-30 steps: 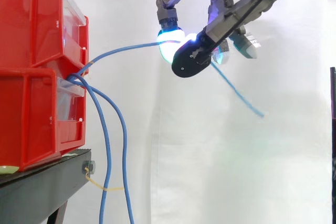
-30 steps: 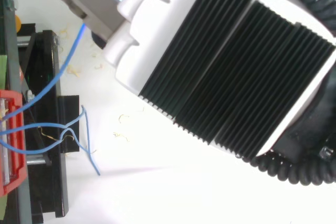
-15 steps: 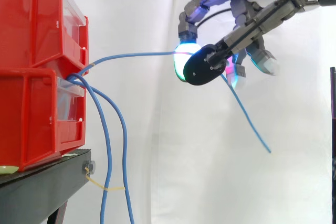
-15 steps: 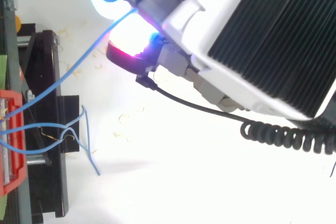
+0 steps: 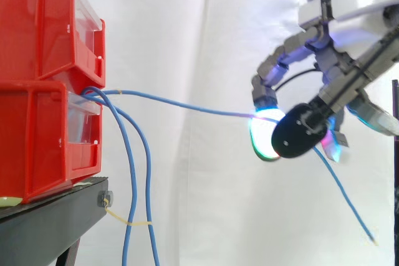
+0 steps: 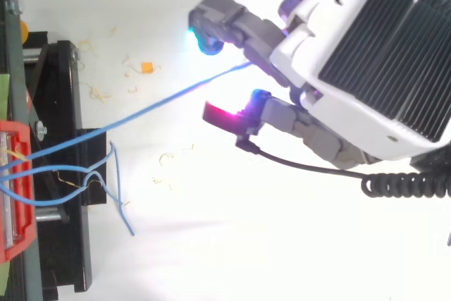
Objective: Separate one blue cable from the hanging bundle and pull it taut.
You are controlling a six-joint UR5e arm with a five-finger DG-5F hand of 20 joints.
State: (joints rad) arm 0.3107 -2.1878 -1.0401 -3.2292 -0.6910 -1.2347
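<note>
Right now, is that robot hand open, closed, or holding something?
Hand: closed on one blue cable, pinched between its thumb and a finger; the cable runs nearly straight back to the red bins.

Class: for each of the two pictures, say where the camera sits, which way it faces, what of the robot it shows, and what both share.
Side view: beside the work at its height, looking level across at the bins and stand; the hand is at the right, pinching one cable.
Top view: above, looking down on the bins at the left edge; the hand is at upper right.
Shared: bins, hand and the cable stretched between them.
</note>
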